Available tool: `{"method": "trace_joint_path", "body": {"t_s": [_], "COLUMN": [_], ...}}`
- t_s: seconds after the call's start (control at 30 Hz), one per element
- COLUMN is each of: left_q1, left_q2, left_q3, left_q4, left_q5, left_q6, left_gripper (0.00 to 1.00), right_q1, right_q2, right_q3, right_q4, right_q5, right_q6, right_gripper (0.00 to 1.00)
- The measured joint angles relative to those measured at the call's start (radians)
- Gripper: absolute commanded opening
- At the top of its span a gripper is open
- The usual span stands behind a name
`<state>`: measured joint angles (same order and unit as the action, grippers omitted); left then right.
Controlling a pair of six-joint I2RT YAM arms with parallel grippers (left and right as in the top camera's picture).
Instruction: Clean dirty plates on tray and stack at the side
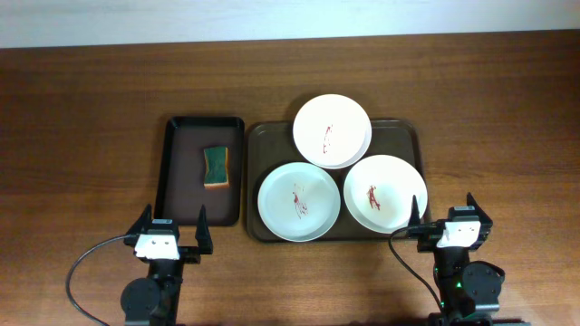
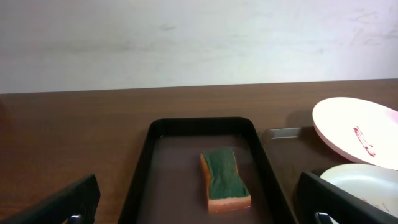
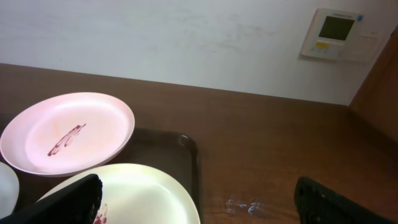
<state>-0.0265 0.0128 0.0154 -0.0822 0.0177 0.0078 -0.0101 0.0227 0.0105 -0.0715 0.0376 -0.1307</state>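
Three white plates lie on the dark brown tray (image 1: 409,131), each streaked red in the centre: one at the back (image 1: 332,131), one front left (image 1: 299,201), one front right (image 1: 385,192). My left gripper (image 1: 173,222) is open at the near end of the black tray, nothing between its fingers. My right gripper (image 1: 444,213) is open by the brown tray's near right corner, beside the front right plate. The right wrist view shows the back plate (image 3: 68,132), the near plate (image 3: 143,193) and the tray (image 3: 168,146). The left wrist view shows two plates (image 2: 357,130) (image 2: 367,183) at the right.
A smaller black tray (image 1: 172,172) left of the brown one holds a green and orange sponge (image 1: 216,167), also seen as the sponge (image 2: 225,180) ahead of my left gripper (image 2: 199,211). Bare wooden table lies right of my right gripper (image 3: 199,208).
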Motion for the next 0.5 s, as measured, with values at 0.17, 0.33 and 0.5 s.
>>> {"method": "trace_joint_path", "body": {"t_s": [0.17, 0.33, 0.5], "left_q1": [0.0, 0.0, 0.0], "left_q2": [0.0, 0.0, 0.0], "left_q3": [0.0, 0.0, 0.003], "left_q4": [0.0, 0.0, -0.018], "left_q5": [0.0, 0.0, -0.001], "left_q6": [0.0, 0.0, -0.006], "left_gripper": [0.99, 0.99, 0.99], "right_q1": [0.0, 0.0, 0.0], "right_q2": [0.0, 0.0, 0.001], "right_q3": [0.0, 0.0, 0.005], "right_q4": [0.001, 0.001, -0.018], "right_q5": [0.0, -0.015, -0.059], "right_q6": [0.0, 0.001, 0.096], "right_gripper": [0.99, 0.99, 0.99]}}
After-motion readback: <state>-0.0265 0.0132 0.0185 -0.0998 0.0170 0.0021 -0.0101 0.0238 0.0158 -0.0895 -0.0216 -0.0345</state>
